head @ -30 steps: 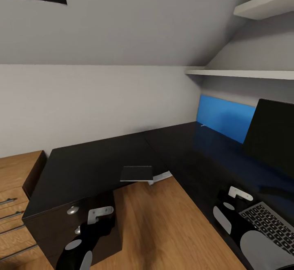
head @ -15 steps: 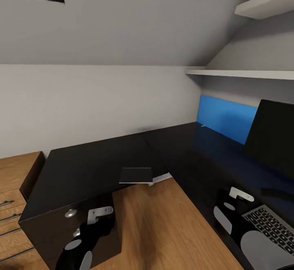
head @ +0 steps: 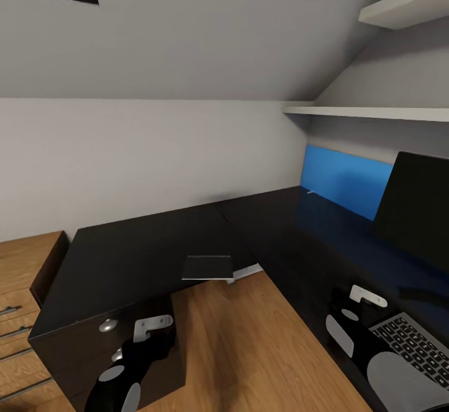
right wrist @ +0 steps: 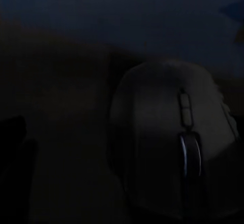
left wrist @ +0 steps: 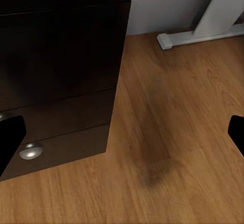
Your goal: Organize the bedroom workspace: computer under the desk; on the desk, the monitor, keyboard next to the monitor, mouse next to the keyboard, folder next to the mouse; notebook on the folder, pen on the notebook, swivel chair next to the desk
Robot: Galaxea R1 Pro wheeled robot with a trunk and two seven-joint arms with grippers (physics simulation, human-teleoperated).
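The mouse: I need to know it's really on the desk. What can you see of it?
The mouse shows only in the right wrist view, dim and close. It is dark and rounded, with a scroll wheel in a centre groove and a small button above it. It lies flat on the desk, its glossy black top. Nothing visibly touches it.

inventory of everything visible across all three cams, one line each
desk: 1, glossy black, L-shaped, spans the middle and right of the head view
drawer unit: 1, dark with silver knobs, under the desk's left end
monitor: 1, black, on the desk at right
keyboard: 1, black keys in a grey frame, on the desk at lower right
mouse: 1, dark, on the desk, close under the right wrist camera
notebook: 1, dark, on the desk's inner edge
blue panel: 1, against the wall behind the desk
wall shelves: 2, white, upper right
wooden drawers: 1, light wood, far left
floor: wood
left end effector: black, open, over the floor
right end effector: above the desk, state unclear
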